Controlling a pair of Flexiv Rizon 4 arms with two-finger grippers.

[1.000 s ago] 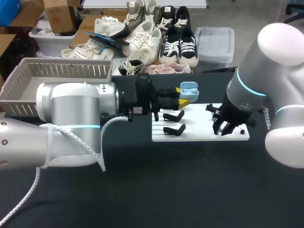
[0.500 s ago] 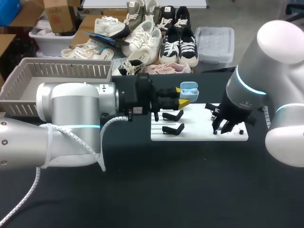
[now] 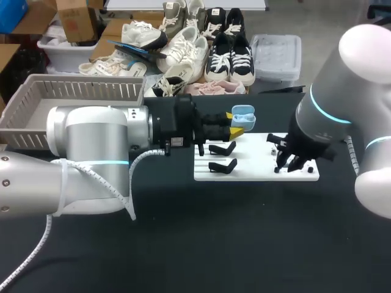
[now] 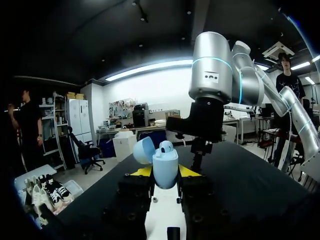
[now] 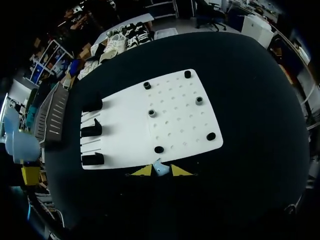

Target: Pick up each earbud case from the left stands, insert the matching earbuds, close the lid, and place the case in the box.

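A light blue earbud case (image 3: 243, 113) with its lid open is held upright above the far left of the white board (image 3: 256, 171); my left gripper (image 3: 232, 123) is shut on it. In the left wrist view the case (image 4: 165, 162) sits between the yellow tips of the left gripper (image 4: 165, 175), with a rounded piece at its mouth. My right gripper (image 3: 292, 163) hangs over the board's right part. In the right wrist view the right gripper (image 5: 160, 171) is shut on a small light blue earbud (image 5: 159, 167), just off the edge of the board (image 5: 170, 120).
Two black stands (image 3: 223, 148) (image 3: 223, 166) show on the board's left side; small pegs (image 5: 151, 113) dot its right half. A grey slatted basket (image 3: 36, 122) stands at the far left, partly behind my left arm.
My right arm has shifted slightly to the right over the board's right end. The left arm and the case have stayed still.
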